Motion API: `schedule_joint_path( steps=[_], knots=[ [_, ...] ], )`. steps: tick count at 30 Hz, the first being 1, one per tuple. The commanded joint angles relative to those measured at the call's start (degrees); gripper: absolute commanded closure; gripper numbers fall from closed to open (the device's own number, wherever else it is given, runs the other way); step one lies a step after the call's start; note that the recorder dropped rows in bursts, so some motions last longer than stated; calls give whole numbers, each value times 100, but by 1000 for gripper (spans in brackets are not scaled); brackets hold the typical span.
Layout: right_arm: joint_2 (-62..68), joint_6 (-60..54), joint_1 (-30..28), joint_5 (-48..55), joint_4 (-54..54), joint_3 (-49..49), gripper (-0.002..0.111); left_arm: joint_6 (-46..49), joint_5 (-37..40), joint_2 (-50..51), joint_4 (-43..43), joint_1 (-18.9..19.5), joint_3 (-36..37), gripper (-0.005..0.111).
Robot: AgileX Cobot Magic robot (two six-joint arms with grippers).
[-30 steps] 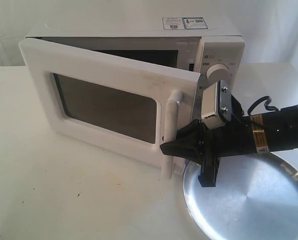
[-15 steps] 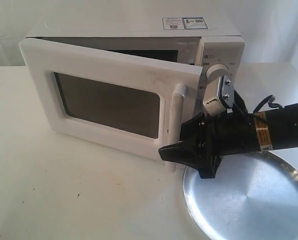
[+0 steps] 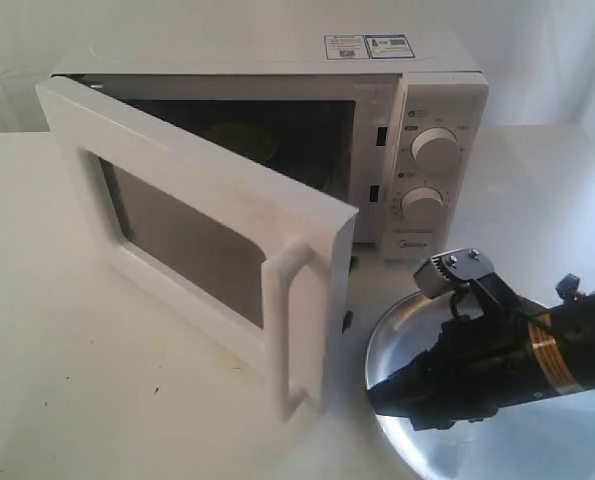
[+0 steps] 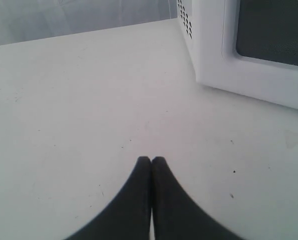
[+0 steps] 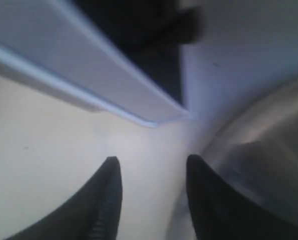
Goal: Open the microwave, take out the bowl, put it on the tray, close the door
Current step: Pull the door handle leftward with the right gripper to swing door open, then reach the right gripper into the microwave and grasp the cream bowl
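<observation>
The white microwave (image 3: 432, 100) stands at the back with its door (image 3: 192, 165) swung wide, and the bar handle (image 3: 295, 330) faces front. Only a dim rounded shape shows in the dark cavity (image 3: 277, 135); I cannot tell whether it is the bowl. My right gripper (image 3: 375, 396) is open and holds nothing. It hovers low over the left rim of the steel tray (image 3: 577, 445), apart from the handle. The right wrist view shows this gripper (image 5: 153, 162) between the door's lower edge (image 5: 93, 75) and the tray (image 5: 261, 150). My left gripper (image 4: 151, 160) is shut on nothing over bare table near the microwave (image 4: 209, 50).
White tabletop (image 3: 97, 400) spreads to the left and front of the open door. The door's free corner (image 3: 327, 300) juts out close to the tray's left rim. White curtain hangs behind the microwave.
The door has swung much wider open. My right gripper has left the handle and dropped down and right over the tray's left rim.
</observation>
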Motion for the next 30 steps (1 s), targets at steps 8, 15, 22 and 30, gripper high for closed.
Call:
schedule_joint_path(
  steps=[8,15,22,30],
  knots=[
    [-327,-3920,1,-102,3571,160,108,-29,-1,-12,-12,-14,19,107],
    [178,-6977,50,-2482,4584,-57,108,-29,-1,-12,-12,-14,19,107],
    [872,-7131,604,-1020,5354,-1057,108,-29,-1,-12,-12,-14,19,107],
    [1626,-8276,1213,1310,5587,-2602,108,-29,-1,-12,-12,-14,19,107]
  ],
)
